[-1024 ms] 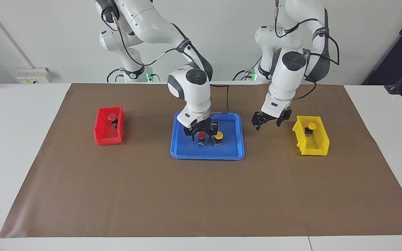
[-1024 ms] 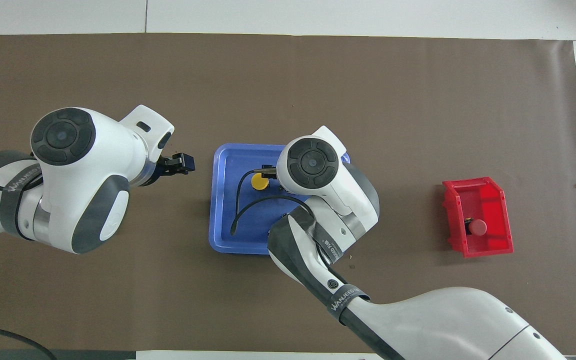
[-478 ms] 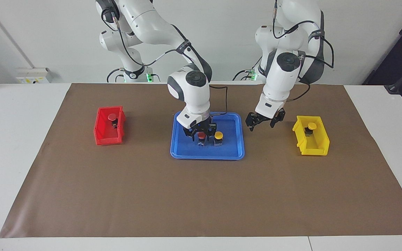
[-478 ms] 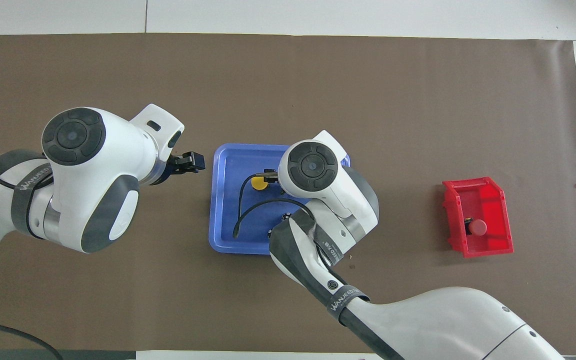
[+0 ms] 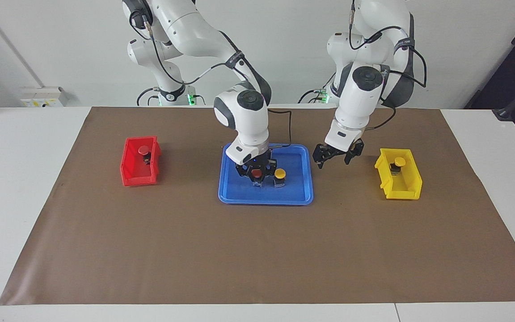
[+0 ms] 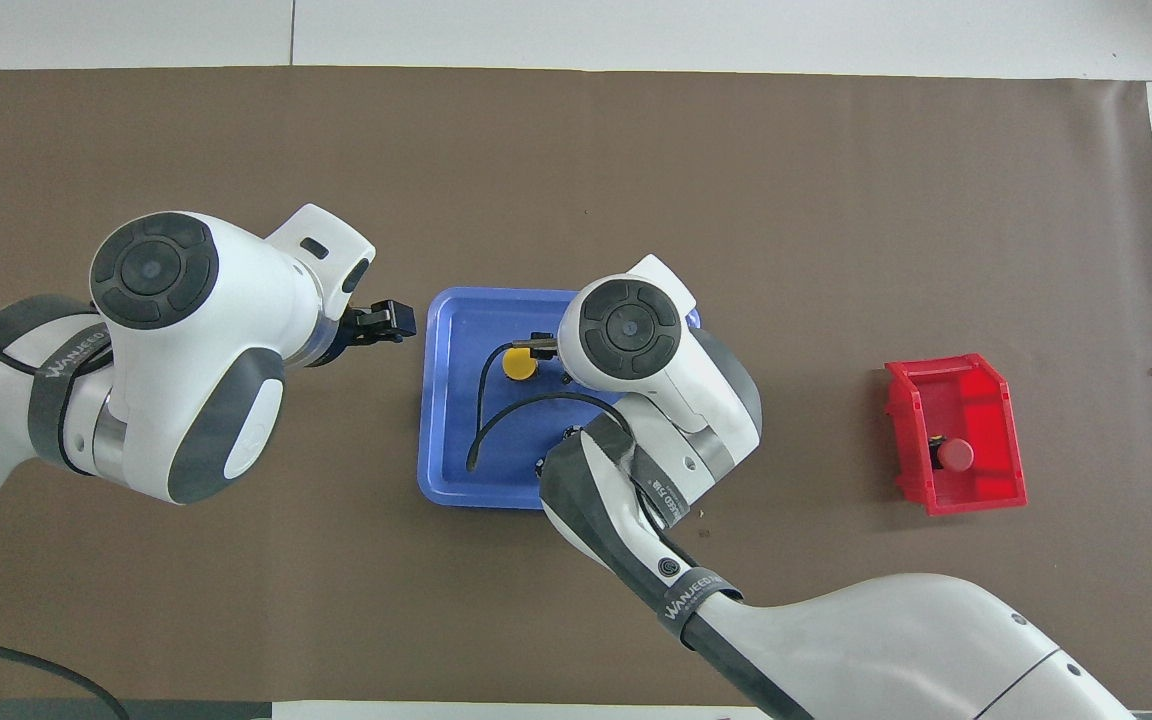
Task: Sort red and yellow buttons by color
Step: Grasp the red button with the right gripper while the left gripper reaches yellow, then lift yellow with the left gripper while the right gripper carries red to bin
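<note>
In the blue tray (image 5: 239, 193) stand a red button (image 5: 256, 172) and, beside it, a yellow button (image 5: 279, 173). My right gripper (image 5: 257, 173) is down in the tray, closing on the red button. My left gripper (image 5: 333, 158) is open and empty, in the air over the mat between the tray and the yellow bin (image 5: 405, 188). The yellow bin holds another yellow button (image 5: 399, 161). The red bin (image 5: 134, 176) holds another red button (image 5: 143, 150). In the overhead view my right wrist hides the tray's red button; the tray's yellow button (image 6: 519, 365) shows.
The brown mat (image 5: 257, 250) covers most of the white table. The red bin (image 6: 976, 490) stands toward the right arm's end, the yellow bin toward the left arm's end. In the overhead view my left arm hides the yellow bin.
My left gripper has edged a little toward the tray. My right gripper has stayed at the red button and drawn in on it.
</note>
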